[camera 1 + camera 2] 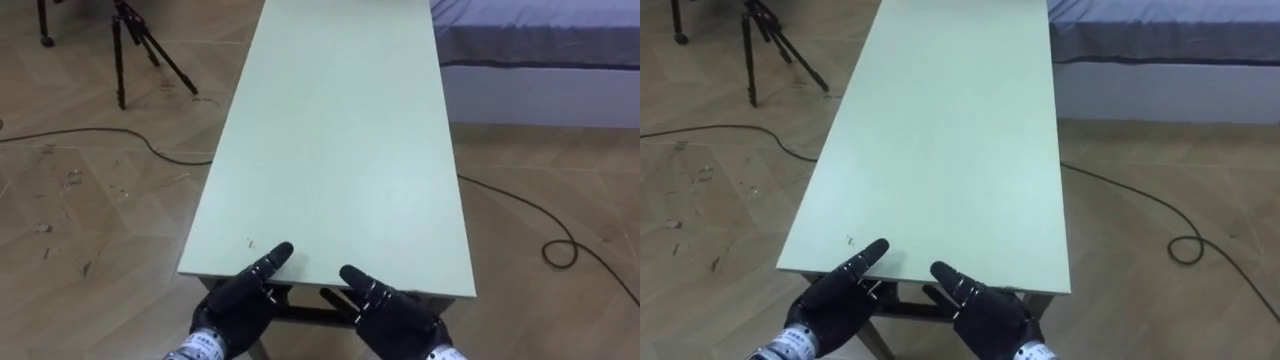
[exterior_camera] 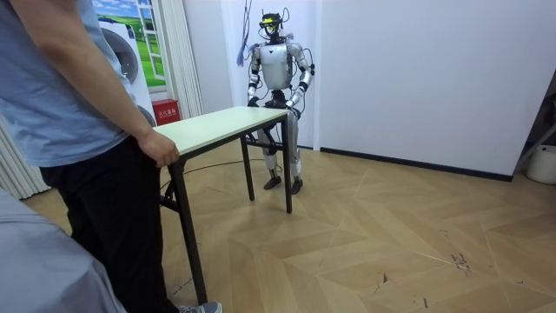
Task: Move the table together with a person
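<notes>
A long pale green table (image 1: 340, 130) stretches away from me over the wooden floor. My left hand (image 1: 235, 300) is at its near edge with the thumb lying on the tabletop and the rest tucked below the edge. My right hand (image 1: 395, 315) sits beside it in the same way, a little apart. In the room view I stand upright at one short end of the table (image 2: 217, 122). A person (image 2: 78, 130) stands at the other end, with one hand (image 2: 161, 149) resting on that corner.
A black tripod (image 1: 135, 40) stands on the floor left of the table. A grey bed (image 1: 540, 40) lies to its far right. Dark cables (image 1: 560, 240) run over the floor on both sides. A red box (image 2: 165, 111) sits by the wall behind the table.
</notes>
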Controlling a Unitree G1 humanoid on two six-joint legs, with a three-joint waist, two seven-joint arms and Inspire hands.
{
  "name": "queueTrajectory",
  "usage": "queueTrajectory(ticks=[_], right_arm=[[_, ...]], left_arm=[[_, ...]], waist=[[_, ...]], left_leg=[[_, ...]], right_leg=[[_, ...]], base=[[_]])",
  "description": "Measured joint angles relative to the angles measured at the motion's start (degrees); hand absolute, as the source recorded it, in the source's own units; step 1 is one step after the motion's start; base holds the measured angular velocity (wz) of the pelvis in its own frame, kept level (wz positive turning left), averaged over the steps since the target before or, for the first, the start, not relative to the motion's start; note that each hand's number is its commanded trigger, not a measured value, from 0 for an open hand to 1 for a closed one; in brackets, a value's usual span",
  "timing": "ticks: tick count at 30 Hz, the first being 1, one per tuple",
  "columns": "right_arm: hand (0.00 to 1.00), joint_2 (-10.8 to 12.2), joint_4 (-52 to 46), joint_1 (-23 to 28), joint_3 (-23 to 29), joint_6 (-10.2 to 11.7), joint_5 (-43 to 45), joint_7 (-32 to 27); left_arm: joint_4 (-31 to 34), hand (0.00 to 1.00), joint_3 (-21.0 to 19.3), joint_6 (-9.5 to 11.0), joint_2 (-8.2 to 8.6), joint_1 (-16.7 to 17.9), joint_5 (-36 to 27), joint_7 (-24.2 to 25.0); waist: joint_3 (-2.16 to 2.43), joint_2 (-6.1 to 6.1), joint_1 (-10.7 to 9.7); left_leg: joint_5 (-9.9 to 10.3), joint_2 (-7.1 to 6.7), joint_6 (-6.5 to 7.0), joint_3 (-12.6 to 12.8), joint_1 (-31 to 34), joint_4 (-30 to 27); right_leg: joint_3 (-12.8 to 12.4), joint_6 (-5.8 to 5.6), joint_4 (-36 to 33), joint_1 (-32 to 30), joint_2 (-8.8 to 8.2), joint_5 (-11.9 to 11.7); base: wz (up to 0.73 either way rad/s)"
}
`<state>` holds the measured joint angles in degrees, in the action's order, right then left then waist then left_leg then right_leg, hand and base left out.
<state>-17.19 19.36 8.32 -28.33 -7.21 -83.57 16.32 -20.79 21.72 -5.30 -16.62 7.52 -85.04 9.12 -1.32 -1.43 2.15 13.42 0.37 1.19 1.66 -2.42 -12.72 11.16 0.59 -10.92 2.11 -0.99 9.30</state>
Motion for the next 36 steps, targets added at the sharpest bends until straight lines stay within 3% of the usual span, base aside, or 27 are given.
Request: queueTrajectory(ticks=[9,15,22,28,34,35,36], right_arm=[[0.00,3.80,-0.12,-0.46,3.85,0.16,-2.76,-7.18],[0.00,4.11,-1.07,-0.45,4.81,0.22,-4.93,-9.33],[0.00,4.45,-1.03,-0.45,4.94,0.22,-6.27,-9.44],[0.00,5.18,-1.04,-0.46,5.02,0.23,-6.55,-9.97],[0.00,6.24,-1.04,-0.45,5.59,0.52,-6.63,-10.80],[0.00,6.23,-1.04,-0.45,5.59,0.72,-6.63,-10.88],[0.76,6.22,-1.04,-0.45,5.61,0.78,-6.64,-10.95]], left_arm=[[-2.10,0.00,-3.33,-0.69,4.43,0.09,-1.01,-3.43],[-3.46,0.00,-3.65,-0.64,4.83,0.07,-1.02,-3.95],[-3.45,0.00,-3.68,-0.64,4.84,0.05,-0.27,-3.96],[-3.44,0.00,-3.69,-0.64,4.86,0.05,-0.30,-3.99],[-3.43,0.00,-5.97,0.18,6.38,0.02,-0.21,-4.19],[-3.43,0.30,-6.00,0.62,6.80,0.00,-0.23,-4.48],[-3.43,0.59,-6.05,0.64,6.88,-0.05,-0.24,-4.61]], waist=[[-0.20,-0.36,0.15],[-0.25,-1.50,-0.17],[-0.15,-1.66,-0.30],[0.27,-2.29,-0.44],[0.31,-2.36,-0.66],[0.31,-2.35,-0.65],[0.31,-2.35,-0.72]], left_leg=[[-0.14,0.00,0.00,0.15,-1.17,0.32],[-0.21,0.11,-0.04,0.55,-1.24,1.05],[-0.23,0.09,-0.02,0.65,-1.19,0.96],[-0.35,0.09,0.00,0.70,-1.23,0.92],[-0.72,0.01,0.01,0.89,-1.25,0.93],[-0.72,0.00,0.01,0.90,-1.24,0.95],[-0.72,0.00,0.02,0.90,-1.23,0.94]], right_leg=[[-0.21,0.10,-0.18,0.98,0.02,-0.07],[-0.29,0.10,-0.68,0.73,0.06,-0.07],[-0.30,0.10,-0.74,0.70,0.00,-0.07],[-0.29,0.10,-0.74,0.66,-0.02,-0.07],[-0.36,0.13,-0.81,0.53,-0.15,-0.09],[-0.37,0.13,-0.83,0.53,-0.17,-0.09],[-0.35,0.14,-0.85,0.53,-0.19,-0.09]], base=[[0.00],[-0.02],[0.00],[0.00],[0.00],[0.00],[0.00]])
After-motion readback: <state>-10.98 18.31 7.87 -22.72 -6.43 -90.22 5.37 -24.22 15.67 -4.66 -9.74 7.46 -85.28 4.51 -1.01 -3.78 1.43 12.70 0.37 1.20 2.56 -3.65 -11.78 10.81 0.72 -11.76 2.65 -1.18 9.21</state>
